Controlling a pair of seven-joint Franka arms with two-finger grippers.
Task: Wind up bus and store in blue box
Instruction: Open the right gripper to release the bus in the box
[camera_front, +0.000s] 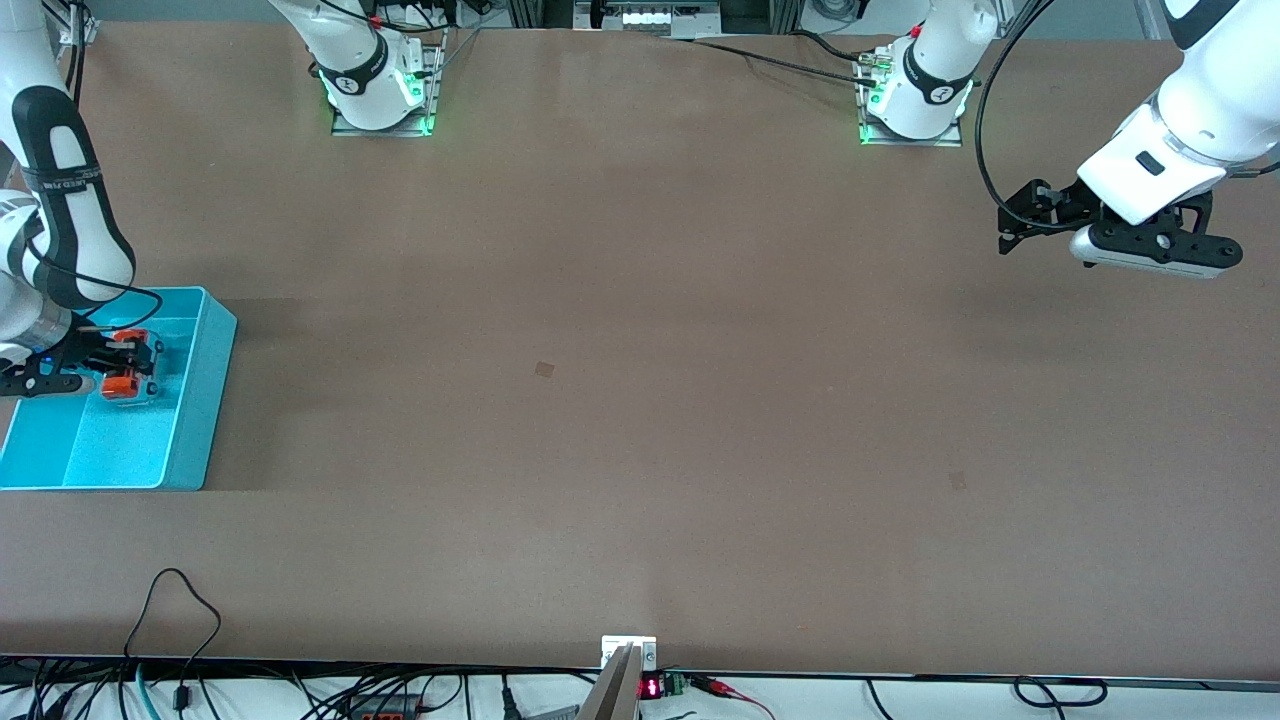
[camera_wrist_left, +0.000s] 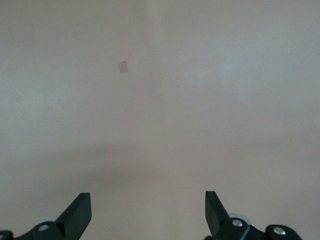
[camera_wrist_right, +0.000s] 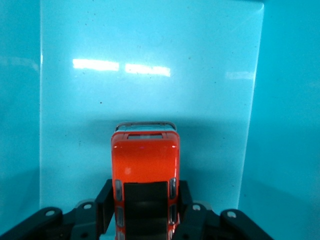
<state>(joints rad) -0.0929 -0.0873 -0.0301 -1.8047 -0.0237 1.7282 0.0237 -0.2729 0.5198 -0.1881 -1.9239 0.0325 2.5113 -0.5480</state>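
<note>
Front view, from its left edge: the right claw (camera_front: 128, 368) is down inside the blue box (camera_front: 200, 400), closed on the flanks of the bus (camera_front: 127, 372). The box sits at the right arm's end of the table (camera_front: 640, 400), against that edge and about midway along it. Its walls are low, straight, glossy cyan plastic; the right wrist view shows lamp glare on its smooth floor (camera_wrist_right: 150, 70), which I judge slippery for a wheeled toy. The bus (camera_wrist_right: 145, 165) is a small, hard, shiny orange-red shell with a dark roof panel; probably light and rigid, best pinched across its flat sides, as here. Matte brown table follows, bare in the middle. Over the left arm's end hangs the left claw (camera_front: 1010, 222), waiting, spread wide and holding nothing.
</note>
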